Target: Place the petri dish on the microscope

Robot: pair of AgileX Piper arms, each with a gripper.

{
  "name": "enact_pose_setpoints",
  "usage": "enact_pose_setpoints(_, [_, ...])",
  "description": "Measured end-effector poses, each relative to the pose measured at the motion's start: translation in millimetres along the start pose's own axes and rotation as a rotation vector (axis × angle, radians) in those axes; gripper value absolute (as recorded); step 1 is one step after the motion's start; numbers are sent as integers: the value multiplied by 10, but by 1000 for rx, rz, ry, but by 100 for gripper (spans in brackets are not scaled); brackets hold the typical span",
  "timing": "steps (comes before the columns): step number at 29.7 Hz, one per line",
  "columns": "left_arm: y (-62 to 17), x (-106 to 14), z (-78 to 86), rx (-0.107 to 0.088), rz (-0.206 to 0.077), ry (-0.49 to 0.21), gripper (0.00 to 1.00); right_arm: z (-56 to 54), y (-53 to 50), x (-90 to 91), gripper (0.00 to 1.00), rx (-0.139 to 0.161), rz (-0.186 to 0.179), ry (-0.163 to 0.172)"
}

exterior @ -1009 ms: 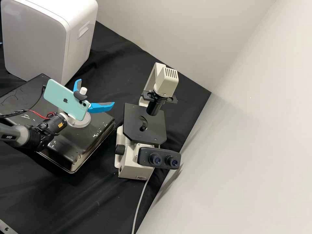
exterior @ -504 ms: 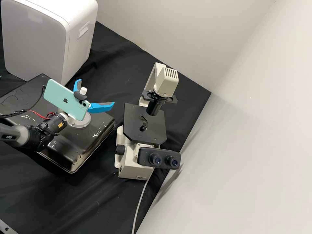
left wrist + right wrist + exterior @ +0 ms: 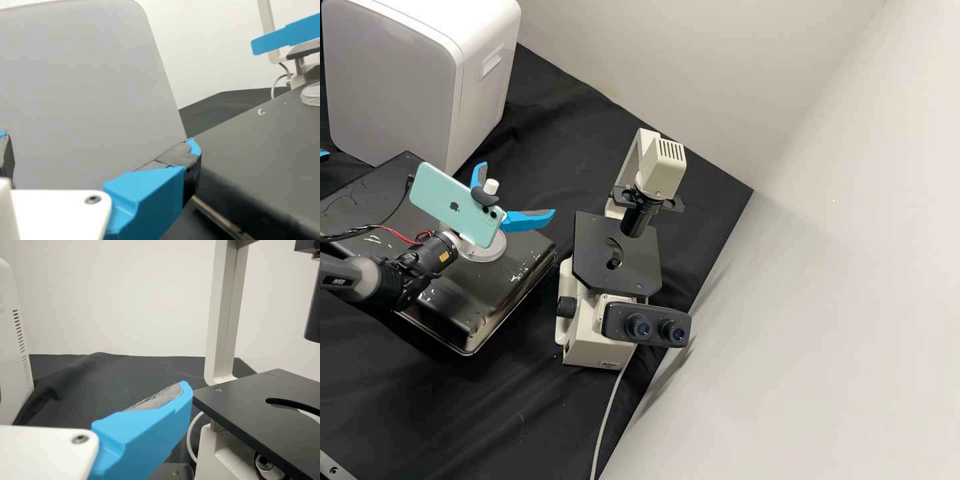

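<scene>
A pale cable runs from the near edge of the black-draped table up to the microscope. The microscope stands by the table's right edge, with its eyepieces toward the near side and its black stage behind them.

Toward the left edge, just beside the microscope, lies a flat black case. The petri dish rests on the top of this case, on the side toward the microscope and apart from the stage. It is partly covered by a teal phone mounted on the wrist of the right arm.

The right gripper hangs above the case's microscope-side edge. Its fingers are spread wide and grasp nothing, and the dish is below the wrist rather than between them.

Farther back, the left gripper is at the case's far side, close to a white appliance in the far left corner. Its fingers are also wide apart and empty. Across the case top from that gripper, the dish appears as a small clear disc.
</scene>
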Motion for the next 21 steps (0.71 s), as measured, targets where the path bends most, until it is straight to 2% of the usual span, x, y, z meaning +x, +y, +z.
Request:
enact_pose_setpoints(5, [-37, 122, -19, 22, -7, -19, 100, 0, 0, 0, 100, 0, 0, 0])
enact_pose_setpoints(6, [-49, 147, -7, 43, -9, -35, 100, 0, 0, 0, 100, 0, 0, 0])
enact_pose_setpoints(7, [-59, 161, 3, 49, -12, -48, 100, 0, 0, 0, 100, 0, 0, 0])
enact_pose_setpoints(9, [-92, 193, 25, 75, -20, -77, 100, 0, 0, 0, 100, 0, 0, 0])
enact_pose_setpoints(10, [-110, 204, 33, 80, -26, -88, 100, 0, 0, 0, 100, 0, 0, 0])
enact_pose_setpoints(14, [-126, 211, 58, 88, -30, -112, 100, 0, 0, 0, 100, 0, 0, 0])
enact_pose_setpoints(21, [-94, 213, 52, 92, -17, -110, 100, 0, 0, 0, 100, 0, 0, 0])
